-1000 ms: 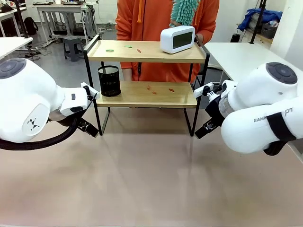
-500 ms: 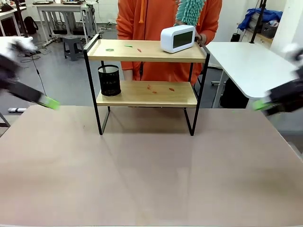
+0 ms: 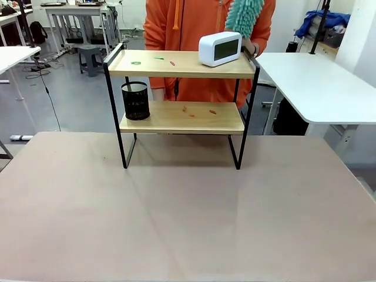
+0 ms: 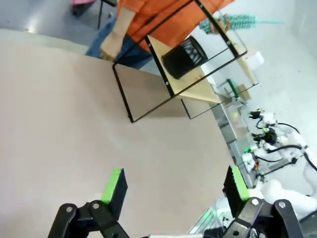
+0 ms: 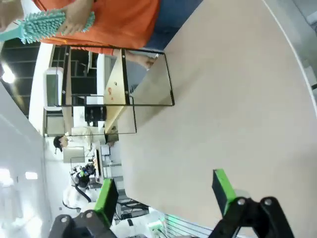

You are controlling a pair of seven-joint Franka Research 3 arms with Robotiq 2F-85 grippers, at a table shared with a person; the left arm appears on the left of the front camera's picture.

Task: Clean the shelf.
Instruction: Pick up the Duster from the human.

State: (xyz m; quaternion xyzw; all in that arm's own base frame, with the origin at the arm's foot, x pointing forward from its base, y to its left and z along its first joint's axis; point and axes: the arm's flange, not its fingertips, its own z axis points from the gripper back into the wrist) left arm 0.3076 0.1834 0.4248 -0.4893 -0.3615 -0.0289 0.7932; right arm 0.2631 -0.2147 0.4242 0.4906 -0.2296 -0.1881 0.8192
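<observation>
The shelf (image 3: 182, 64) stands at the table's far side, two wooden boards in a black frame. Small red and green scraps (image 3: 136, 62) lie on the top board, red scraps (image 3: 212, 111) on the lower one. A white clock (image 3: 220, 48) sits on the top board at right, a black mesh cup (image 3: 136, 100) on the lower board at left. Behind it, a person in orange holds a teal duster (image 3: 245, 14). My left gripper (image 4: 176, 188) is open above the table, the shelf (image 4: 198, 84) far ahead. My right gripper (image 5: 166, 191) is open too, with the shelf (image 5: 116, 82) far off.
The beige table (image 3: 188, 211) spreads wide in front of the shelf. A white table (image 3: 317, 82) stands at the right, another (image 3: 14, 56) at far left. The person's free hand (image 4: 111, 48) hangs near the table's far edge.
Both arms have swung outward from beside the shelf and left the front view. The person has shifted the duster slightly right. Both grippers stay open.
</observation>
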